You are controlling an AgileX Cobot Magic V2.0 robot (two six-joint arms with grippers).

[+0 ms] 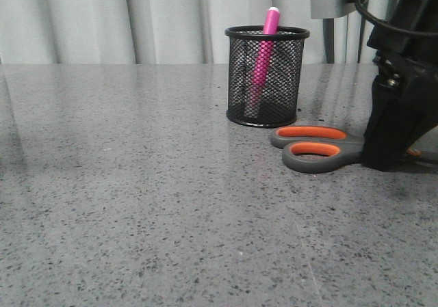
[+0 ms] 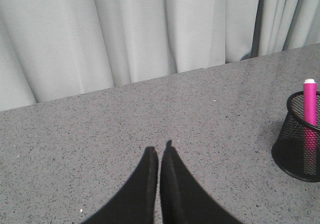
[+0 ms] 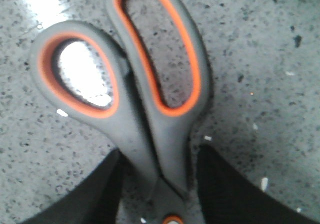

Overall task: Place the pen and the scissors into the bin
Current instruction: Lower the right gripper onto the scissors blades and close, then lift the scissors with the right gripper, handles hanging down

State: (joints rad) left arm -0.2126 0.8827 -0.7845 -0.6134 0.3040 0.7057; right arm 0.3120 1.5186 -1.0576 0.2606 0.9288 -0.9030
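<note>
- The table (image 1: 137,204) is flat grey stone with lots of tiny black and white specks. It looks smooth and a bit shiny.
- The bin (image 1: 267,76) is a small round cup made of black wire mesh, with a solid black ring on top and a solid black bottom. It stands up straight on the table.
- The pen (image 1: 263,57) is a fat pink marker. It stands tilted inside the bin, and its top end pokes out above the rim.
- The scissors (image 1: 317,148) lie flat on the table, just in front of the bin and a little to the right. The handles are dark grey plastic with bright orange inside the two loops. One loop is long and one is rounder.
- The right hand (image 3: 161,184) is down at the scissors. Its two black fingers sit on either side of the grey neck, just below the loops. They are not squeezing it yet.
- The left hand (image 2: 160,156) has two pointy black fingers pressed nearly together, with nothing between them. It is above bare table, away from the bin.
- Soft pale curtains (image 1: 102,20) hang in folds behind the table.
</note>
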